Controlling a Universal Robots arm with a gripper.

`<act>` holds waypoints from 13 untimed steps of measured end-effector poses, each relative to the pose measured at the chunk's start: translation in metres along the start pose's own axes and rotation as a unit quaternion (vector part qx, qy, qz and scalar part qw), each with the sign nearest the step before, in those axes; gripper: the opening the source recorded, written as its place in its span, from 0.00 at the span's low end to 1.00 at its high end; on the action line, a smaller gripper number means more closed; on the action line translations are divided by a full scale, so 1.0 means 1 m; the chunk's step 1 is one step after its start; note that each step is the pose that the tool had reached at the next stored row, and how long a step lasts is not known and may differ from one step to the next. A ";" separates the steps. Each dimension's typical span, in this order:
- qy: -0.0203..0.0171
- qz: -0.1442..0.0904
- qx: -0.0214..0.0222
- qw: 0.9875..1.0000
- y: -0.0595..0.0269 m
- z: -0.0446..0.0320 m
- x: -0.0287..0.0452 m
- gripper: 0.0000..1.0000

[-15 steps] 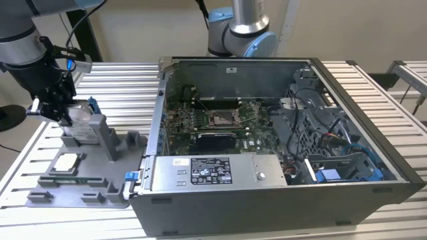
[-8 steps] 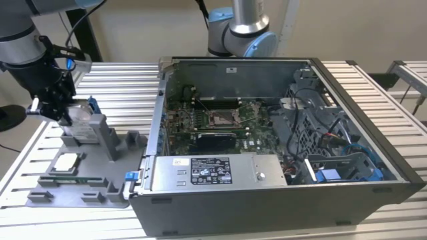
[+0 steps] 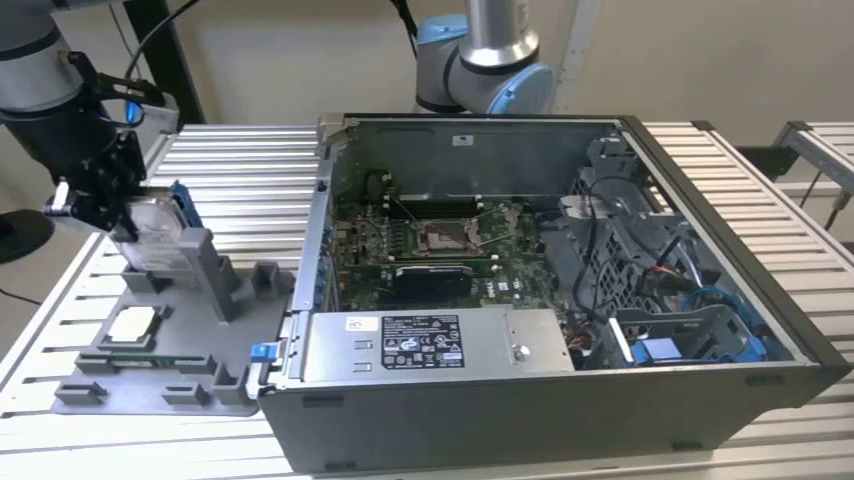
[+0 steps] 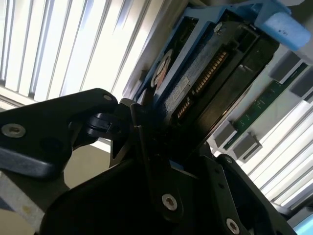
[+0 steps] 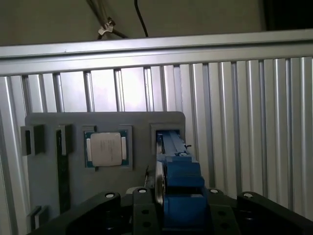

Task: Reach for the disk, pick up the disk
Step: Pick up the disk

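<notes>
Closest to my wrist cameras is the pincer [image 5: 180, 198]. Its black fingers [image 4: 156, 181] are drawn narrow and pressed against the two flat faces of the disk [image 5: 168, 144], so I read it as gripping the drive. The disk stands on edge in an upright slot at one corner of the grey holder tray [image 5: 142, 125]. Its blue rail faces the first wrist camera, and its circuit-board side with the connector pins shows in the second wrist view. In the exterior view the pincer sits on the upper part of the disk, above the tray's far end. A small square chip [image 5: 105, 149] lies flat in a recess of the tray, near the disk's slot. The tray rests on the slatted metal desk [image 3: 240, 170]. The open computer case [image 3: 534, 420] stands just beside the tray, on the exterior view's right. A second arm [image 3: 481, 60] stands beyond the case, well apart from the tray
</notes>
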State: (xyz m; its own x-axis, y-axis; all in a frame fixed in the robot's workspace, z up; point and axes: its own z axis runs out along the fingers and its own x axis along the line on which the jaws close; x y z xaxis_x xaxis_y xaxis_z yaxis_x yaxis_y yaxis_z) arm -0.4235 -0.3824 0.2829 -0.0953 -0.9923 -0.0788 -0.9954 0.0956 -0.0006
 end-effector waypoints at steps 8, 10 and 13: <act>0.000 0.000 0.000 1.000 0.0000 -0.0163 -0.0013 0.00; 0.000 0.000 0.000 1.000 0.0000 -0.0207 -0.0016 0.00; 0.000 0.000 0.000 1.000 0.0000 -0.0273 -0.0022 0.00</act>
State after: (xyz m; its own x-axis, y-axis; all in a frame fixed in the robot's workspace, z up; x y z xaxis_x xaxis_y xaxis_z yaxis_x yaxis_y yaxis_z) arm -0.4235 -0.3824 0.3103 -0.0953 -0.9924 -0.0780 -0.9954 0.0956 -0.0007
